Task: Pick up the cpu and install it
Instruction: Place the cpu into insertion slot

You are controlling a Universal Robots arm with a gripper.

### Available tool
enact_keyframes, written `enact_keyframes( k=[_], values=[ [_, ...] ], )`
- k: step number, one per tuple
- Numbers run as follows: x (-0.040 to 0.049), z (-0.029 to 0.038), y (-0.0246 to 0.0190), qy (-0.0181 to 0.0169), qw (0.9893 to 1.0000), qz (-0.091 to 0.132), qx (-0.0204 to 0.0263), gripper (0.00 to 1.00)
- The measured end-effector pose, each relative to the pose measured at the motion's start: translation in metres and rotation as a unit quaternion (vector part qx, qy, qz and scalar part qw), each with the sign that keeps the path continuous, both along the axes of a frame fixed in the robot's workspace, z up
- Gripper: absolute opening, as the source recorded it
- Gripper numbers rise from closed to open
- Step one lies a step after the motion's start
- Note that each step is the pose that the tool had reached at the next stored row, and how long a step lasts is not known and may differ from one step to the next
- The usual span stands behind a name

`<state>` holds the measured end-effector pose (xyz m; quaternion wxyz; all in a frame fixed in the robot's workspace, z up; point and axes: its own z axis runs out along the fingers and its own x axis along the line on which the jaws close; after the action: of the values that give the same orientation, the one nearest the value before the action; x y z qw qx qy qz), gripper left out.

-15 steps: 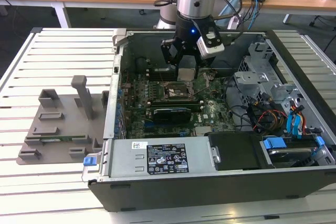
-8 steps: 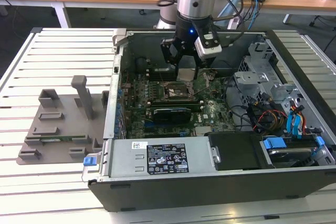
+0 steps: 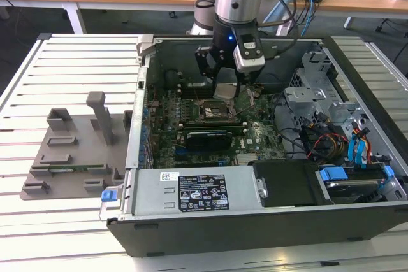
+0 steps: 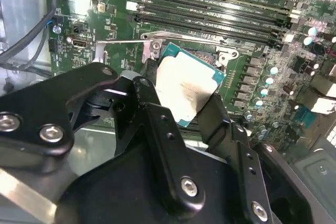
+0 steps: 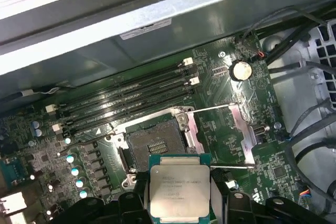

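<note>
The cpu (image 5: 179,186), a small square chip with a silver-grey top and teal-green rim, sits pinched between my gripper's black fingers (image 5: 220,196). My gripper (image 3: 227,88) hangs inside the open computer case, shut on the cpu (image 4: 185,86) by two opposite edges. Just below and beside the chip lies the open motherboard socket (image 5: 155,145), its metal load plate (image 5: 240,129) swung back and its contact field bare. In the exterior view the cpu (image 3: 226,85) hovers a little above the socket (image 3: 213,113), apart from it.
Memory slots (image 5: 126,98) run along one side of the socket. A grey power supply (image 3: 191,190) fills the case front, with a drive cage and cables (image 3: 325,113) at the exterior view's right. A grey fixture block (image 3: 70,151) stands outside the case at the exterior view's left.
</note>
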<state>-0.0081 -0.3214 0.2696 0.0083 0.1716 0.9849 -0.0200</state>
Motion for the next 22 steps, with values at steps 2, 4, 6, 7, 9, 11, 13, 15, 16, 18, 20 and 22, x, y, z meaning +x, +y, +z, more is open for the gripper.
enact_keyframes(
  k=[2,4,6,7,9,11,13,15,16,18,20,22],
  values=[
    [0.0000,-0.0002,0.0000,0.0000,0.9999,-0.017,-0.0009,0.55],
    [0.0000,-0.0003,0.0000,0.0000,0.9996,-0.030,-0.0014,0.55],
    [0.0000,-0.0006,0.0000,0.0000,0.9990,-0.045,-0.0016,0.55],
    [0.0000,-0.0008,0.0000,0.0000,0.9986,-0.052,-0.0017,0.55],
    [0.0000,-0.0010,0.0000,0.0001,0.9980,-0.063,-0.0018,0.55],
    [0.0000,-0.0013,0.0000,0.0000,0.9972,-0.075,-0.0020,0.55],
    [0.0000,-0.0017,0.0000,0.0001,0.9960,-0.089,-0.0020,0.55],
    [0.0000,-0.0020,0.0000,0.0001,0.9948,-0.101,-0.0020,0.55],
    [0.0000,-0.0021,0.0000,0.0001,0.9943,-0.106,-0.0021,0.55],
    [0.0000,-0.0023,0.0000,0.0001,0.9931,-0.117,-0.0022,0.55],
    [0.0000,-0.0025,0.0000,0.0001,0.9913,-0.131,-0.0024,0.55],
    [0.0000,-0.0027,0.0000,0.0001,0.9895,-0.145,-0.0028,0.55]
  ],
)
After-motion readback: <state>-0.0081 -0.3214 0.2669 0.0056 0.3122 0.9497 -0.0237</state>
